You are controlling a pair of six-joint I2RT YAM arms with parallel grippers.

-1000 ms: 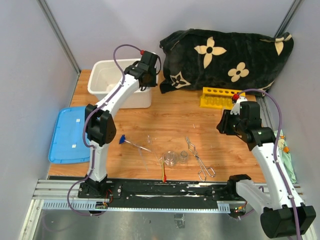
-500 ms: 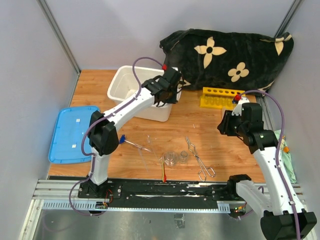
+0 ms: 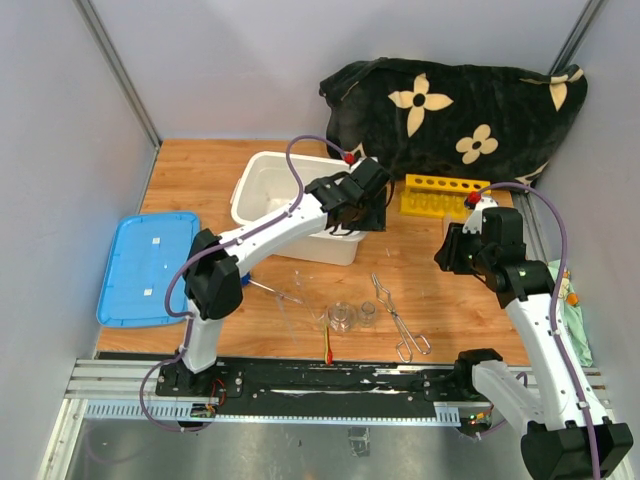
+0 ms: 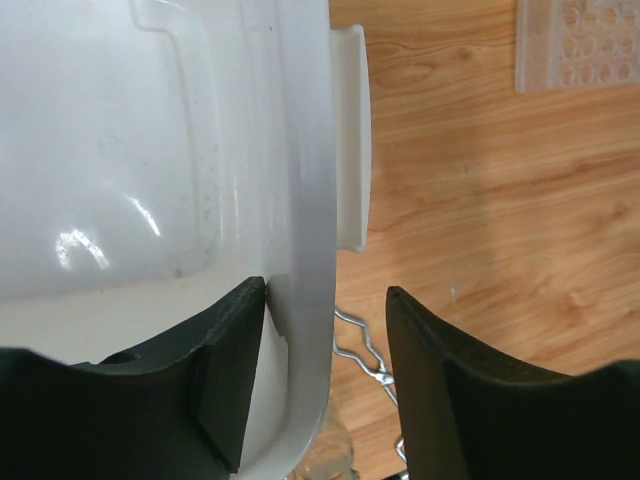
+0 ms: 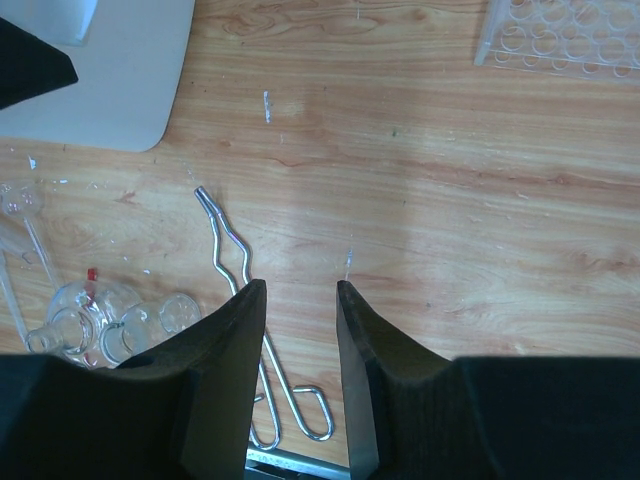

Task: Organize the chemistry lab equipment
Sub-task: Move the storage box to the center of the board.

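My left gripper (image 3: 366,214) straddles the right wall of the white tub (image 3: 285,190). In the left wrist view (image 4: 327,290) one finger lies against the wall's inner face and the other stands off the outside with wood showing in the gap. My right gripper (image 3: 450,252) is open and empty above bare wood, right of the metal tongs (image 3: 398,318), as the right wrist view (image 5: 300,285) shows. Two small glass beakers (image 3: 352,316), a red-tipped stick (image 3: 328,345) and a blue-capped tube (image 3: 262,287) lie near the front. The yellow tube rack (image 3: 440,195) stands at the back.
The blue lid (image 3: 145,268) lies at the left edge. The black flowered cloth (image 3: 450,110) is heaped at the back right. A clear plastic rack (image 5: 565,35) sits ahead of my right gripper. The metal rail (image 3: 330,385) runs along the front edge.
The left arm has swung right and toward the front, and the white tub has slid with it from the back left to the middle. The right arm has barely moved.
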